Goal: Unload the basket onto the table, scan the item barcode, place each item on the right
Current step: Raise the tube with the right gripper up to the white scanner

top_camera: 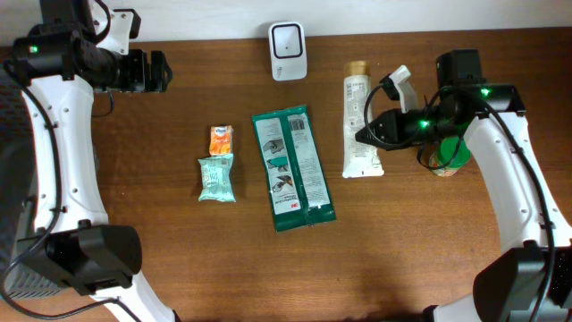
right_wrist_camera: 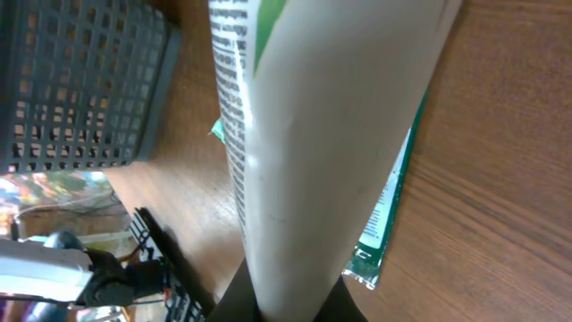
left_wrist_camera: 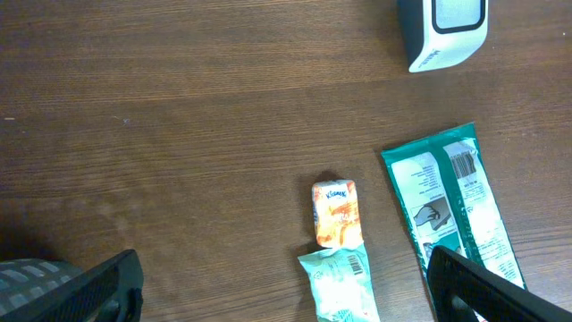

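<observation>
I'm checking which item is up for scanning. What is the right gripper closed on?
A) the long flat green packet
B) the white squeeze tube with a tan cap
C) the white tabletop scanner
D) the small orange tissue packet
B: the right gripper is shut on the white squeeze tube with a tan cap, and the tube's body fills the right wrist view, rising from between the fingers.
</observation>
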You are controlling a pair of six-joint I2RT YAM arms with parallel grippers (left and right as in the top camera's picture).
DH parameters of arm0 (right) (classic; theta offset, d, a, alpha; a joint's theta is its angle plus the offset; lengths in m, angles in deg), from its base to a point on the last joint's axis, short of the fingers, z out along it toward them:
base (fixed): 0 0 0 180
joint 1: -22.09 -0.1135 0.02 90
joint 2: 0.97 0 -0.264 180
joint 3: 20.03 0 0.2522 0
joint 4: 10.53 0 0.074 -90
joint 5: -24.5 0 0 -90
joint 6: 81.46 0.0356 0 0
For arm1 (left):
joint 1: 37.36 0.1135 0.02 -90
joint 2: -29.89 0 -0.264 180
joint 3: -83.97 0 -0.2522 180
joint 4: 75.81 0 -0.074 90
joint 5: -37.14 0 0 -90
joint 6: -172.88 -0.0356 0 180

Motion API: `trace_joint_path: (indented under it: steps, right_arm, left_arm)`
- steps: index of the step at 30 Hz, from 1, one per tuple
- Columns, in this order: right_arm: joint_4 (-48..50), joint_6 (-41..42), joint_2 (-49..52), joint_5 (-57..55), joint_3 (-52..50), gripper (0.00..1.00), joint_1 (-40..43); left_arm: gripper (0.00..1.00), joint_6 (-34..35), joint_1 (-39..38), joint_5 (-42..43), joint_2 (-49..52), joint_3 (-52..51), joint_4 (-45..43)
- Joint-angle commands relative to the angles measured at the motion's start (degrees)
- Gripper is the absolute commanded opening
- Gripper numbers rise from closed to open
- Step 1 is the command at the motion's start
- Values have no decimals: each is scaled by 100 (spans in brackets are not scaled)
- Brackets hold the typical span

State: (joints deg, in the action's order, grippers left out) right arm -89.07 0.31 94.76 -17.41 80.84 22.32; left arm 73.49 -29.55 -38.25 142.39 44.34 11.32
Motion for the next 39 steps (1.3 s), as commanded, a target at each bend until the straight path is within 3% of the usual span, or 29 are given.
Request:
trace_joint_path:
  steps: [1,6,10,11,13,16,18,22,28,39]
  right_arm:
    - [96,601,-236,208,267,4,-72]
    - [-83,1589,120,-1906,2052,4,-855]
    - [-542,1513,1502,-3543,4011,4,-1502]
    - [-313,1368,2063,-4527,4457,4,-1755]
    - [223,1250,2503,-5877,4511,4,-1982]
    - [1270,380,3211,-7643,4511,4,-2310]
    - [1904,-188,3574,-8220,4509,4,-2402]
    - [2959,-1257,4207,-8347,4507,4,-2426]
    - [3807,-2516,4837,-8505,4507,4,-2428]
    - [3958,-3080,5217,-9224,4478,4,-2514]
  left_arm:
    - [99,-72,20,63,-35,31,4]
    - [99,-72,20,63,-35,31,2]
    - [99,-72,20,63,-35,31,2]
    - [99,-72,20,63,-35,31,2]
    - [99,-72,20,63,-35,31,2]
    - [99,-72,20,63,-35,31,2]
    - [99,-72,20,63,-35,31,2]
    - [99,-72,20,63,-35,31,2]
    - [99,-72,24,63,-35,31,2]
    - [99,-72,24,63,-35,31,4]
